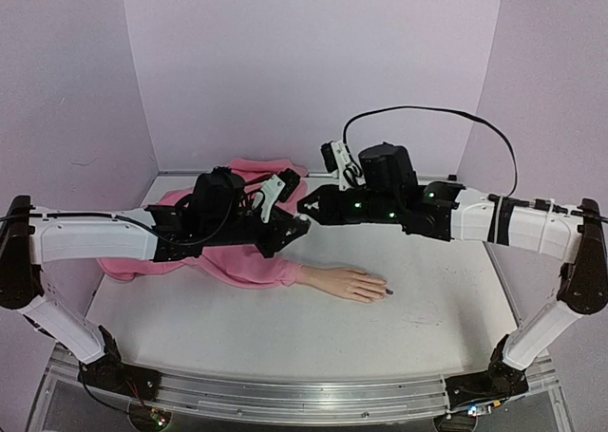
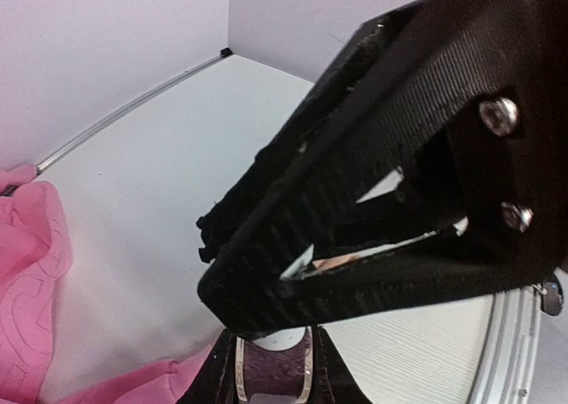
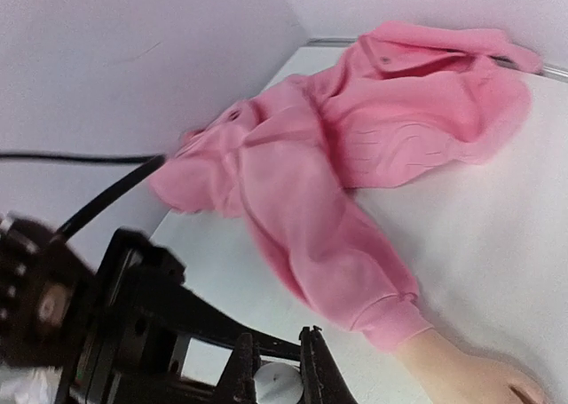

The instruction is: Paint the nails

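pink sleeve, pale mannequin hand

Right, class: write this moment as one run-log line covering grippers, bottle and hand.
left gripper: shut on dark bottle | right gripper: shut on white cap | mannequin hand: lying on table, one nail looks dark from above, too small to judge

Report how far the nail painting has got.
Done: the left gripper holds the polish bottle up over the table. In hand: the right gripper is shut on its white cap, apparently to unscrew it. Left: the nails of the mannequin hand; one looks dark from above, too small to judge.
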